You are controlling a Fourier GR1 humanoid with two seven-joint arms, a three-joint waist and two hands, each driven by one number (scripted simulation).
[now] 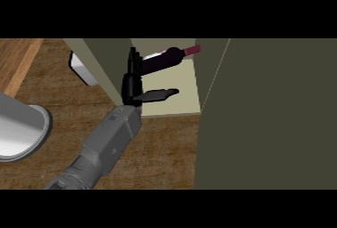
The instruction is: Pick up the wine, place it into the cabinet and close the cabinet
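Head view has the wine (pixel 164 59) sitting inside the cabinet (pixel 178 104), long axis on a diagonal, neck pointing up-right in view. My left hand (pixel 133 82) is open, fingers straight just beside the bottle's base, thumb sticking out. Placing looks done to me, so next I'd back out and swing the door (pixel 276 116) shut.

counter (pixel 164 151): cabinet (pixel 105 62), grey round pot (pixel 20 129) | cabinet shelf (pixel 181 104): wine bottle (pixel 164 60)
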